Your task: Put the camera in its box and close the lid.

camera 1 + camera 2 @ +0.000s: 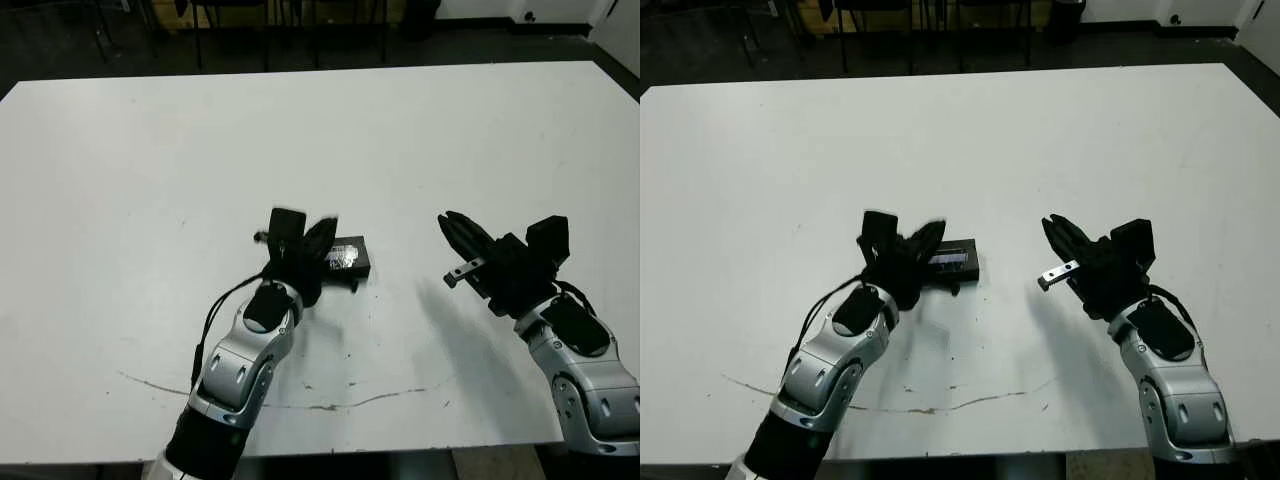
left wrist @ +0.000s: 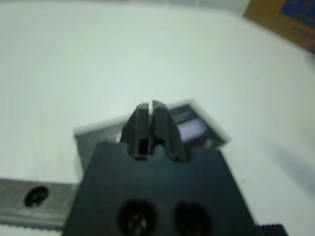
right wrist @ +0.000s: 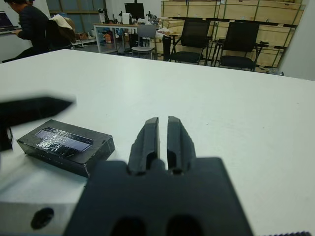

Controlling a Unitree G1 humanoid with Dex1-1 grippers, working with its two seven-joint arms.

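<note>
Plainly, only one of the task's things can be made out: a small black rectangular box with a glossy, reflective lid on top, lying flat on the white tabletop near its middle. The lid appears to be seated on the box already, so box and lid read as one closed block; the slim black camera itself is not seen in any view, and whether it lies inside cannot be told.

The left gripper is held just beside the box, at its left end, and whether it touches the box cannot be judged from the head views. In its wrist view its jaws are seen pressed together with nothing between them, a white-edged corner of the box showing beyond them. The right gripper is held well apart from the box, to its right and above the tabletop, its jaws likewise closed on nothing.

The box is judged to be light, stiff and small, so it may slide when pushed. The glossy lid is likely slippery and easily marked; it would best be taken by its matte side walls across the short width, or pressed flat from above while the other gripper braces the opposite end.
</note>
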